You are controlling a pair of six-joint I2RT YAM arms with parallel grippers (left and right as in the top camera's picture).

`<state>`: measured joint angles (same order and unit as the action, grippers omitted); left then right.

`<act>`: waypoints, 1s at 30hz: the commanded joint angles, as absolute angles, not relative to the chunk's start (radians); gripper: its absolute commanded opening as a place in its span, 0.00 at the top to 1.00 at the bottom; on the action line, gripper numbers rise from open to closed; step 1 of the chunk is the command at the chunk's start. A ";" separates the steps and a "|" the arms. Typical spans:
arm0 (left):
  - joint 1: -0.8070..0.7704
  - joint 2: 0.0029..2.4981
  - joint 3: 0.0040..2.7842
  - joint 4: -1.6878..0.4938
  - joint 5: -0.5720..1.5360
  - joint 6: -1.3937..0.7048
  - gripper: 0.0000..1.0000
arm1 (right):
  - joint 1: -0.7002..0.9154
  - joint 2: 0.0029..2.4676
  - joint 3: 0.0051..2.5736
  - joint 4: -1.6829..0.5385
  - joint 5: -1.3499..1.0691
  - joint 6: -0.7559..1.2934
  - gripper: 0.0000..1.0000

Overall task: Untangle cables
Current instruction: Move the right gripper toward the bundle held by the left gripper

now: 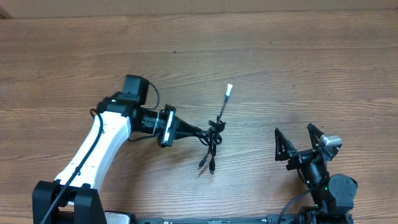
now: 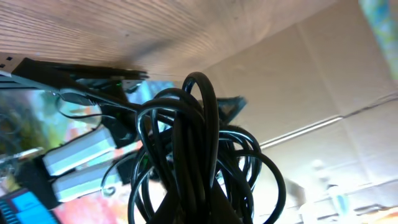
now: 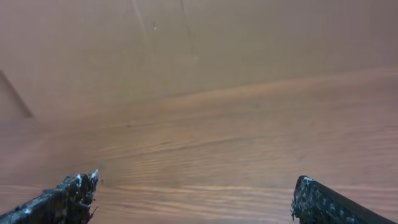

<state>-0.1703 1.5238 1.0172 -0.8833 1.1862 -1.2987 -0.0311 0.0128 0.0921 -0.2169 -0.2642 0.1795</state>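
A tangled bundle of thin black cables point(image 1: 212, 134) hangs at mid-table, with my left gripper point(image 1: 200, 132) shut on its left side. One strand runs up to a small white plug point(image 1: 229, 89); two black plug ends point(image 1: 207, 165) dangle toward the front. In the left wrist view the cables point(image 2: 198, 155) fill the frame as dark loops pinched between my fingers. My right gripper point(image 1: 293, 140) stands open at the front right, apart from the cables. In the right wrist view its fingertips point(image 3: 74, 186) frame bare wood, with nothing between them.
The wooden table point(image 1: 261, 50) spreads in all directions. The white left arm point(image 1: 99, 146) reaches in from the front left. The right arm's base point(image 1: 329, 190) sits at the front right edge.
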 commanded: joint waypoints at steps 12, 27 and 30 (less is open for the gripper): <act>-0.120 1.528 1.045 -0.882 1.253 -1.317 0.96 | -0.034 0.378 0.635 -0.608 -0.495 0.236 0.00; -0.120 1.528 1.045 -0.881 1.312 -1.381 0.96 | -0.033 0.886 0.826 -0.424 -1.261 0.131 0.14; -0.120 1.528 1.045 -0.881 1.336 -1.406 0.96 | -0.020 0.939 0.826 -0.401 -1.274 0.073 0.18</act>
<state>-0.1234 1.5238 1.0172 -0.8829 1.2606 -1.3567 -0.0307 0.9047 0.8001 -0.4122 -1.1343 0.1455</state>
